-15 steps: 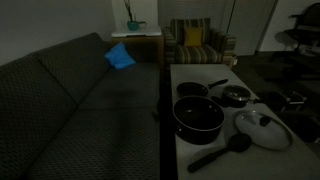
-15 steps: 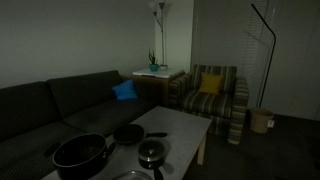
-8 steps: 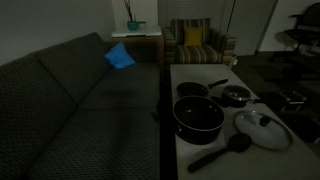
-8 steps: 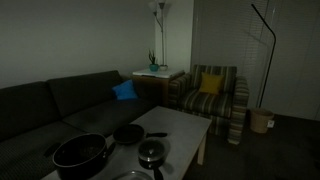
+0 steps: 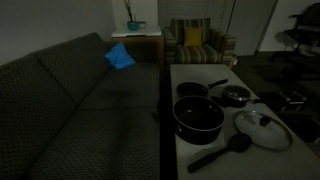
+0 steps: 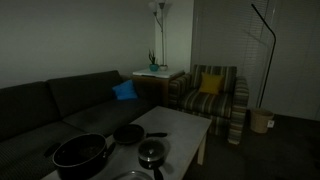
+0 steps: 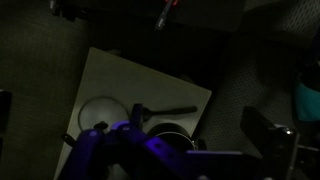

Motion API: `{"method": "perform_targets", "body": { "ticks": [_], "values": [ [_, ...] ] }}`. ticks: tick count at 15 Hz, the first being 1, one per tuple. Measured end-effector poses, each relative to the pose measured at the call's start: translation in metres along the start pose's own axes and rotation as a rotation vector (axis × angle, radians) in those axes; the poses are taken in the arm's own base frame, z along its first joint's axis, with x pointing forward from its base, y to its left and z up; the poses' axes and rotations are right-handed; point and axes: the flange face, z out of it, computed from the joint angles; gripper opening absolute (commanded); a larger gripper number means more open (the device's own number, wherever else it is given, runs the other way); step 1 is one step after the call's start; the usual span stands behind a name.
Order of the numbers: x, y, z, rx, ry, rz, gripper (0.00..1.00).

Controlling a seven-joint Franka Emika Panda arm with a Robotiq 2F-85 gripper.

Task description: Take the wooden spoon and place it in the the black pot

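Note:
The wooden spoon [image 5: 218, 152] looks dark and lies flat at the near end of the white table [image 5: 200, 72], head toward the glass lid. The big black pot [image 5: 197, 115] stands just behind it and also shows in an exterior view [image 6: 80, 153]. In the wrist view the spoon [image 7: 165, 110] lies on the table above the pot's rim [image 7: 168, 133]. My gripper [image 7: 133, 120] is high above the table; two dark fingers [image 7: 262, 130] stand far apart at the frame's sides, holding nothing. The gripper is out of both exterior views.
A glass lid [image 5: 262, 128], a long-handled black pan [image 5: 195, 89] and a small lidded pot [image 5: 236, 96] share the table. A dark sofa [image 5: 80, 100] with a blue cushion [image 5: 120, 57] runs alongside. A striped armchair [image 6: 215, 95] stands beyond. The room is very dim.

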Motion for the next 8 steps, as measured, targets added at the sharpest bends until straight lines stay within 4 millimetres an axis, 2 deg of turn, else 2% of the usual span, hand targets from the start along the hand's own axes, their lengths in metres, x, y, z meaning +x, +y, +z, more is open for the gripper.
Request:
{"method": "perform_targets", "body": {
  "ticks": [4,8],
  "values": [
    [0.006,0.002,0.003,-0.016,0.035,0.004,1.00],
    [0.017,0.003,0.017,-0.018,0.083,0.006,1.00]
  ]
}}
